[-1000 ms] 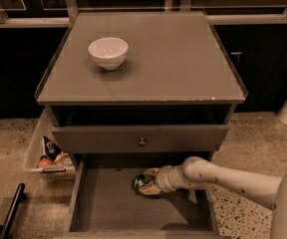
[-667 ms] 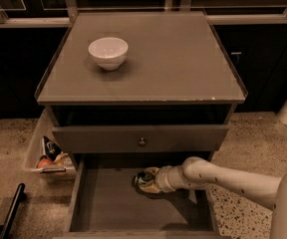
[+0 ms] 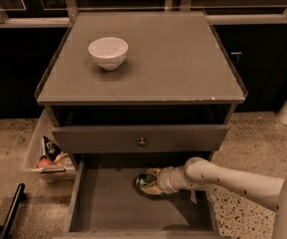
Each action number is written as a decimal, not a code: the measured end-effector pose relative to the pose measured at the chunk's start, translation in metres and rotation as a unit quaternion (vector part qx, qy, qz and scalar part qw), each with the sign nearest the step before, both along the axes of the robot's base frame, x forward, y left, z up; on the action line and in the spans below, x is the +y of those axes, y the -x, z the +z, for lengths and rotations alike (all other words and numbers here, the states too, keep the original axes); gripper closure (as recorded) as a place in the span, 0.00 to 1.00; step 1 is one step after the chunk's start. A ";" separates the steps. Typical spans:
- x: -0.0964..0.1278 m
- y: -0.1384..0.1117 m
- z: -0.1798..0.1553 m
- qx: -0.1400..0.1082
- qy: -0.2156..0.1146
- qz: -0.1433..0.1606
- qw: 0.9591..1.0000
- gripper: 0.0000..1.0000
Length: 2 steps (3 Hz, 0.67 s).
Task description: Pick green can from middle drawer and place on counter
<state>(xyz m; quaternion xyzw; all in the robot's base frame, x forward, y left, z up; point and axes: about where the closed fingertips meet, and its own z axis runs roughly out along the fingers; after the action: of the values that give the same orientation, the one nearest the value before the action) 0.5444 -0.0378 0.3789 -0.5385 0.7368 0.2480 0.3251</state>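
The green can [image 3: 143, 181] sits on the floor of the open middle drawer [image 3: 108, 203], near its back and right of centre. My gripper [image 3: 153, 182] reaches into the drawer from the right on a white arm [image 3: 233, 179] and is right at the can, touching or around it. The can is low in the drawer, at floor level. The counter [image 3: 173, 59] is the grey cabinet top above, with a white bowl [image 3: 108, 52] at its back left.
A partly open upper drawer front with a small knob [image 3: 142, 142] overhangs the back of the middle drawer. A pale bin with snack packets [image 3: 49, 156] stands left of the cabinet. A black bar [image 3: 11, 208] lies at bottom left. The floor is speckled stone.
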 end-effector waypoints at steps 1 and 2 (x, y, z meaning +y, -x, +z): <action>-0.008 0.008 0.027 -0.008 -0.014 0.009 1.000 1.00; -0.016 0.016 0.069 -0.028 -0.027 0.028 0.999 1.00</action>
<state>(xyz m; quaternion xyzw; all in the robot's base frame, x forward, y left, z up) 0.5279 -0.0539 0.4474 -0.5566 0.7053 0.2610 0.3532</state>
